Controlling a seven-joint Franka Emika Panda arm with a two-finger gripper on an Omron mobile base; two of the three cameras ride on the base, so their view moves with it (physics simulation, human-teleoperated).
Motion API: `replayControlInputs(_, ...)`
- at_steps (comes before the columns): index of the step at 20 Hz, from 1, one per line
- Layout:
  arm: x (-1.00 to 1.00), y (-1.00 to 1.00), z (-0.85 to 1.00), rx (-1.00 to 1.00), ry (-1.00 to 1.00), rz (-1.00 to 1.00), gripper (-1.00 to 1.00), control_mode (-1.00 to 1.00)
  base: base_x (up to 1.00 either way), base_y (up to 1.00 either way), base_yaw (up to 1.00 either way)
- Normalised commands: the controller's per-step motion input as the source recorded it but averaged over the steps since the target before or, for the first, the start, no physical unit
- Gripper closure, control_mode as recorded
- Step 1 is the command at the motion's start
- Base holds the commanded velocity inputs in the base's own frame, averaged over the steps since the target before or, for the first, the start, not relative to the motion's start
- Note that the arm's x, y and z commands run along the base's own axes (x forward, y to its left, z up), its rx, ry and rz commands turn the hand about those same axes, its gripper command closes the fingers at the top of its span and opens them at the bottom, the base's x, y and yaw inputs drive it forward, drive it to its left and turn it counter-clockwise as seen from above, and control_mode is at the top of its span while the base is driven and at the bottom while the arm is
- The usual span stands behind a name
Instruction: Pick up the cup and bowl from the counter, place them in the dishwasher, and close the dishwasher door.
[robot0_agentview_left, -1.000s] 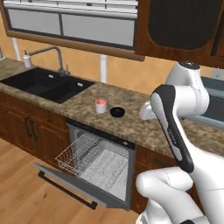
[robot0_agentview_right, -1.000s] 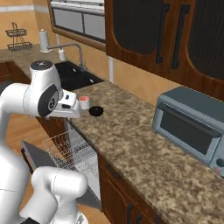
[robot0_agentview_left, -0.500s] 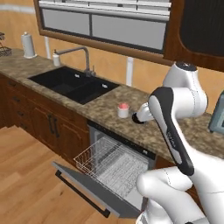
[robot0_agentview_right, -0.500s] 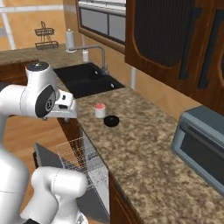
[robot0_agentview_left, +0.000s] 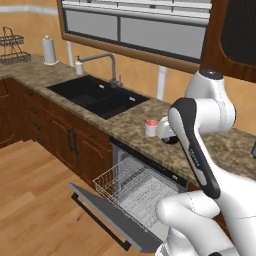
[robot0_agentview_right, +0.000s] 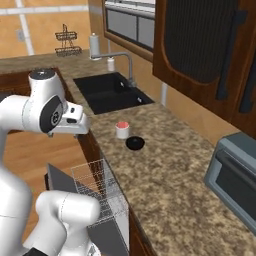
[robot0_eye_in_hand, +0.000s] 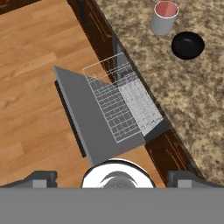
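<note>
The white cup (robot0_agentview_right: 122, 130) with its pink inside stands on the speckled counter (robot0_agentview_right: 165, 180), the black bowl (robot0_agentview_right: 135, 143) just beside it. From above I see the cup (robot0_eye_in_hand: 165, 16) and bowl (robot0_eye_in_hand: 187, 45) at top right. The dishwasher (robot0_agentview_left: 142, 175) is open, its white wire rack (robot0_eye_in_hand: 120, 94) pulled out over the lowered grey door (robot0_eye_in_hand: 89, 118) with the black bar handle (robot0_eye_in_hand: 70, 116). My gripper (robot0_agentview_right: 82, 125) hangs high over the door and floor, left of the counter edge, and is open (robot0_eye_in_hand: 113, 177) and holds nothing. In the left base view my arm hides part of the bowl; the cup (robot0_agentview_left: 150, 128) shows.
A black double sink (robot0_agentview_left: 97, 95) with a faucet (robot0_agentview_left: 107, 62) lies left of the cup. A paper roll (robot0_agentview_left: 48, 50), soap bottle (robot0_agentview_left: 78, 65) and wire stand (robot0_agentview_left: 12, 47) sit at the corner. A grey toaster oven (robot0_agentview_right: 235, 175) stands far right. Wood floor (robot0_eye_in_hand: 30, 87) lies before the door.
The base has turned left, so the whole scene has shifted in both base views. Cup, bowl and dishwasher door have not moved; my arm keeps its pose.
</note>
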Motion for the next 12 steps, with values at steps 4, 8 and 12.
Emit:
replayControlInputs(4, 0.00, 0.00, 0.00, 0.00, 0.00, 0.00, -1.00, 1.00, 0.01, -0.59, 0.11)
replayControlInputs(8, 0.00, 0.00, 0.00, 0.00, 0.00, 0.00, -1.00, 1.00, 0.26, -0.30, 0.16)
replayControlInputs(12, 0.00, 0.00, 0.00, 0.00, 0.00, 0.00, -1.00, 1.00, 0.56, -0.13, 0.17)
